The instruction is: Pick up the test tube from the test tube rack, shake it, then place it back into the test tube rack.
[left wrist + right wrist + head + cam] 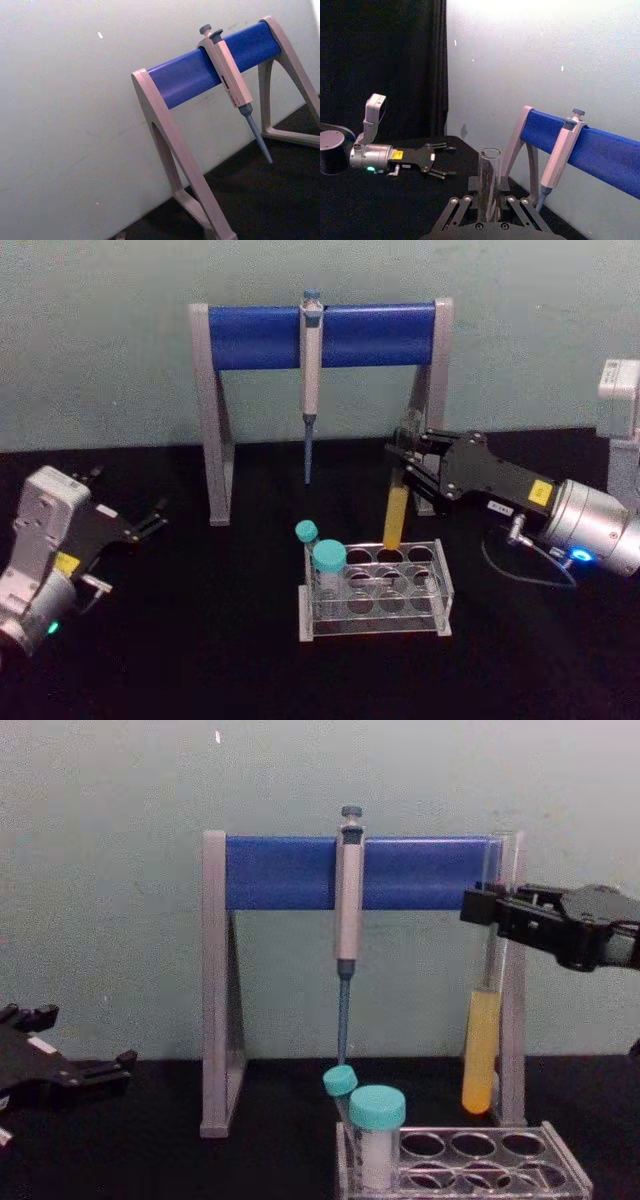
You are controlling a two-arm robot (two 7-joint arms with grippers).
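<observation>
Test tube rack [375, 615], right gripper [402, 465] clamping test tube [395, 518] above, left gripper [130, 502] parted at left, stickers [539, 493] unreadable

Glass test tube [396, 512], clear plastic test tube rack [441, 592]

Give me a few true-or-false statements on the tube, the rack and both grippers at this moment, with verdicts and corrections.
1. The right gripper is shut on the upper part of the test tube. True.
2. The test tube's round bottom is seated in a hole of the test tube rack. False: in the chest view it hangs clear above the rack's top plate.
3. The left gripper holds a teal-capped tube. False: it is open and empty, off to the left, away from the rack.
4. The pipette hangs on the blue-barred stand. True.
5. Two teal-capped tubes are at the rack's left end. True.
</observation>
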